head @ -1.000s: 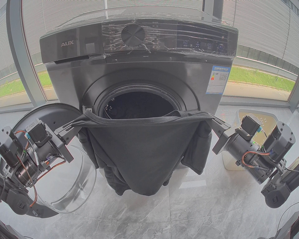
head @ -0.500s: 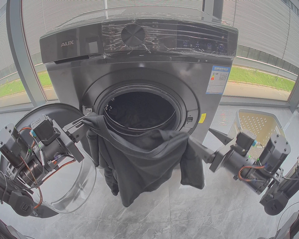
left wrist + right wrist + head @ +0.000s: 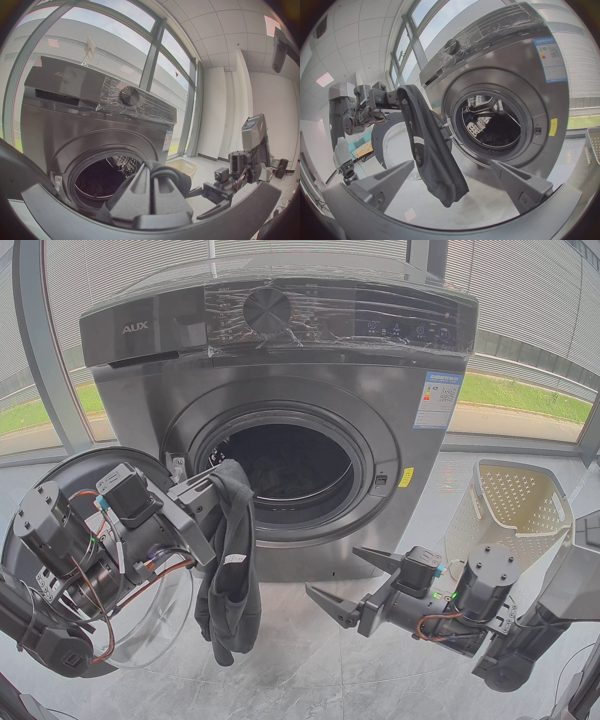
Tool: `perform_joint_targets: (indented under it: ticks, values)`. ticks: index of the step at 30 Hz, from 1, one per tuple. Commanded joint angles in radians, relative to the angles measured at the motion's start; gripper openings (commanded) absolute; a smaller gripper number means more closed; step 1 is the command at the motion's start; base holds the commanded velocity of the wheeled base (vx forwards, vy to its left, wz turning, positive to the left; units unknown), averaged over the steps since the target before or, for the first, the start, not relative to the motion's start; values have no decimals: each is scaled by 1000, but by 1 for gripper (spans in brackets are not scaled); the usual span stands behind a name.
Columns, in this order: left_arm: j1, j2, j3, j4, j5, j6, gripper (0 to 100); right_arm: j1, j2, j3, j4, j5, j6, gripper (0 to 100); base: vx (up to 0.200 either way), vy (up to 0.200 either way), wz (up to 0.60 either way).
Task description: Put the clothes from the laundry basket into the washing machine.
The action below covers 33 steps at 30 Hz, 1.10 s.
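Observation:
A dark grey garment hangs in a long bunch from my left gripper, which is shut on its top at the left rim of the washing machine opening. In the left wrist view the two fingers press together on the garment. My right gripper is open and holds nothing, low in front of the machine, right of the hanging cloth. The right wrist view shows the garment dangling before the open drum. Dark clothes lie inside the drum. The white laundry basket stands at the right.
The machine's round door is swung open at the left, behind my left arm. Grey marble floor lies in front of the machine. Windows surround the machine.
My right gripper has let go of the garment, opened and dropped low toward the centre. The cloth, earlier stretched between both grippers, now hangs from the left one alone, which moved right.

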Motion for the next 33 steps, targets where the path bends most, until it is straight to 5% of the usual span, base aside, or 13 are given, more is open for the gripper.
perform_joint_targets:
  ticks: [1,13,33]
  values:
    - [-58,46,-59,5,51,2,0,1,115,-107,7,22,-2,100,0,0,0]
    - [-72,60,-71,7,77,4,0,-1,290,-268,-1,34,-5,100,0,0,0]
    - [-99,63,-88,7,80,2,0,-4,381,-370,3,-6,-20,100,0,0,0]
